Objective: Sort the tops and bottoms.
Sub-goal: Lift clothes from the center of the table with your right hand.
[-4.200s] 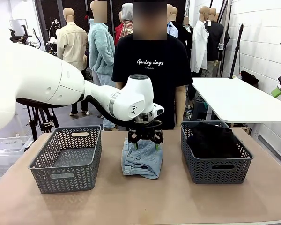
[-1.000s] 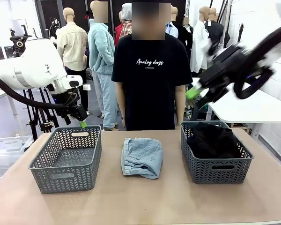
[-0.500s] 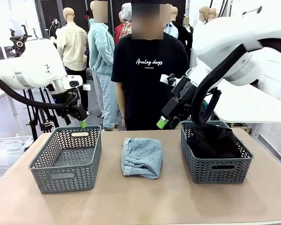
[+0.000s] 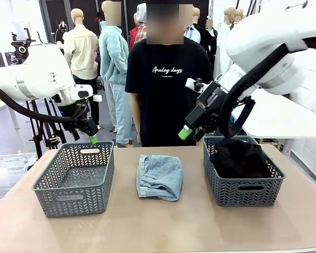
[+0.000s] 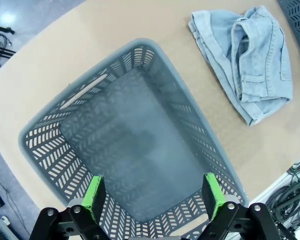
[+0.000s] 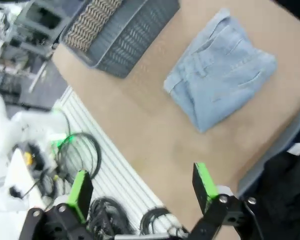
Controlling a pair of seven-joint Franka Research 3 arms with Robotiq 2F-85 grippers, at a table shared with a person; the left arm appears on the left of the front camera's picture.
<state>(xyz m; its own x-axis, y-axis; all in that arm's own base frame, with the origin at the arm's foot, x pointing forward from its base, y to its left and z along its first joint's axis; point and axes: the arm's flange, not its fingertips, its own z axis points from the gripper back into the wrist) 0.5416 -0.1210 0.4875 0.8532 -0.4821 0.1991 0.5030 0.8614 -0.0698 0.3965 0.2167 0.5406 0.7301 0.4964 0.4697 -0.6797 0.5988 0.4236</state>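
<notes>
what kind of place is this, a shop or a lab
Probably a robotics lab set up for clothes sorting: two grey plastic lattice baskets and folded pale denim shorts on a brown table, with cables and equipment stands around.

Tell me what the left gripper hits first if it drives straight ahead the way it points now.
Likely the floor of the grey basket: the open left gripper looks straight down into it, with nothing seen between.

Landmark: pale denim garment (image 4: 159, 176), folded at table centre.
- Above it: open air, no arm overhead.
- To its left: grey basket (image 4: 76, 179), walls upright, a strip of bare table (image 4: 163, 226) between; left gripper (image 4: 90, 135) hangs spread above the basket's far rim.
- To its right: second grey basket (image 4: 241, 191) filled by a black garment (image 4: 239, 158); right gripper (image 4: 192, 132), spread, above its near-left corner.
- Behind: person's torso (image 4: 168, 89) at the far edge.
- In front: bare tabletop.
</notes>
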